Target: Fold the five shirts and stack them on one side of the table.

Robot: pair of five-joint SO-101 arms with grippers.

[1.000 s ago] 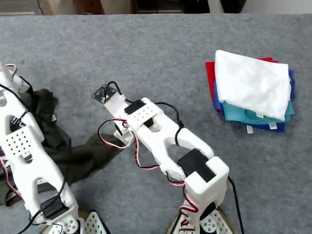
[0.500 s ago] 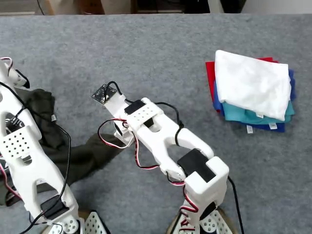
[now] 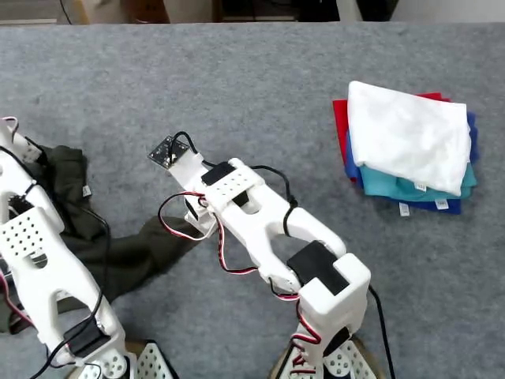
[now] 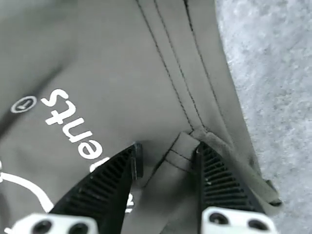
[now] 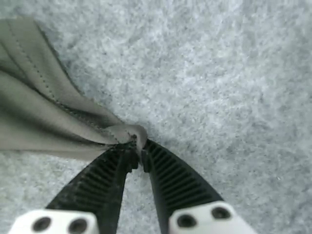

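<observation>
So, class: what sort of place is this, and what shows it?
Probably a robotics lab test bench rather than a home: a grey felt-covered table, two white arms with exposed wiring, and a stack of folded shirts.

Grey, perhaps carpeted table (image 3: 260,79): crumpled olive shirt (image 3: 138,251); folded shirt stack (image 3: 406,138).

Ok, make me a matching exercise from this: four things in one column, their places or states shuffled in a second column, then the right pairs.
1. white shirt
2. dark shirt
3. left gripper
4. right gripper

A. shut on a corner of cloth
B. on top of the stack
C. open over cloth
D. lying unfolded

Pairs: 1-B, 2-D, 3-C, 4-A
</observation>
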